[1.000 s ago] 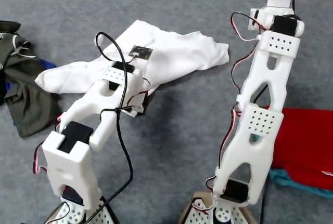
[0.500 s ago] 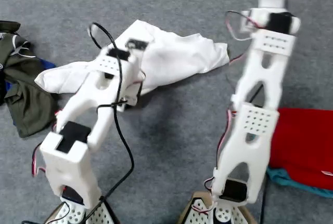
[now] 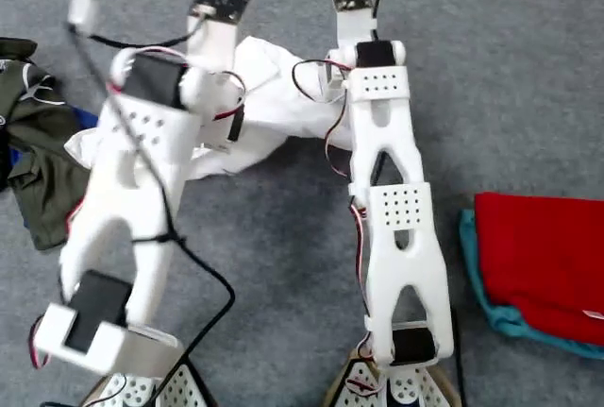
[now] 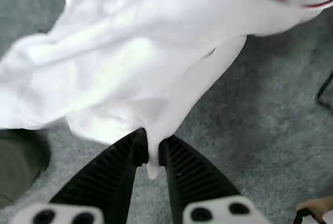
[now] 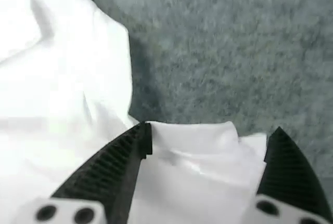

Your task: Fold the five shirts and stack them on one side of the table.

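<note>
Both arms have moved since a second ago: the left arm (image 3: 142, 133) has risen high over the white shirt (image 3: 283, 95), and the right arm (image 3: 387, 199) has crossed from the right side to that shirt's right edge. Left jaws are pressed together, pinching a fold of the white shirt. Right jaws are spread wide, straddling a white hem over the grey bench (image 3: 283, 237). The white shirt lies rumpled at the far middle-left. An olive shirt (image 3: 42, 180) is heaped at the left edge beside a bit of blue cloth (image 3: 85, 116). A folded red shirt (image 3: 543, 256) rests on a teal one (image 3: 510, 322) at the near right.
</note>
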{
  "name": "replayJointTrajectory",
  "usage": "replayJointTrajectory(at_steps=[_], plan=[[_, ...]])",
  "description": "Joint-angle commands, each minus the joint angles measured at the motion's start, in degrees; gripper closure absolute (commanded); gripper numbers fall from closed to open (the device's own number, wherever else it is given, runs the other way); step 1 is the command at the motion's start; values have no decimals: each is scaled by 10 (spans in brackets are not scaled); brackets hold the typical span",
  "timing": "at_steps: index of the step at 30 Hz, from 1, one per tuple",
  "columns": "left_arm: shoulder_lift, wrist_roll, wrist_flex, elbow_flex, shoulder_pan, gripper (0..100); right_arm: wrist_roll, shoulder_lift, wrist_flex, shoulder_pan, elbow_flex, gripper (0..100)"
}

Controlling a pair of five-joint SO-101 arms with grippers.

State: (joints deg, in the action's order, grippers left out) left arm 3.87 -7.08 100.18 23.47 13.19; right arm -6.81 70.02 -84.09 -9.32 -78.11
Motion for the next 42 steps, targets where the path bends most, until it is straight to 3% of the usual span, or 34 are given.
replayJointTrajectory(at_steps=[1, 7, 12, 21, 25, 32, 38, 42], plan=[[80, 2, 5, 51, -5, 981, -23, 2, -23, -9, -29, 702], [161, 3, 5, 129, -7, 981, -31, -11, -76, -5, -57, 977], [205, 4, 5, 205, -8, 981, -31, -74, -172, 9, -182, 949], [265, 3, 5, 283, -8, 981, 49, -414, -182, 67, -62, 773], [271, 2, 5, 286, -8, 981, 89, -577, -183, 79, 90, 767], [263, 4, -18, 280, -7, 981, 136, -959, -183, 30, 550, 767], [173, 2, -19, 280, -7, 981, 136, -1259, -181, -167, 874, 767], [89, 3, -19, 280, -40, 981, 95, -1290, -119, -279, 1000, 765]])
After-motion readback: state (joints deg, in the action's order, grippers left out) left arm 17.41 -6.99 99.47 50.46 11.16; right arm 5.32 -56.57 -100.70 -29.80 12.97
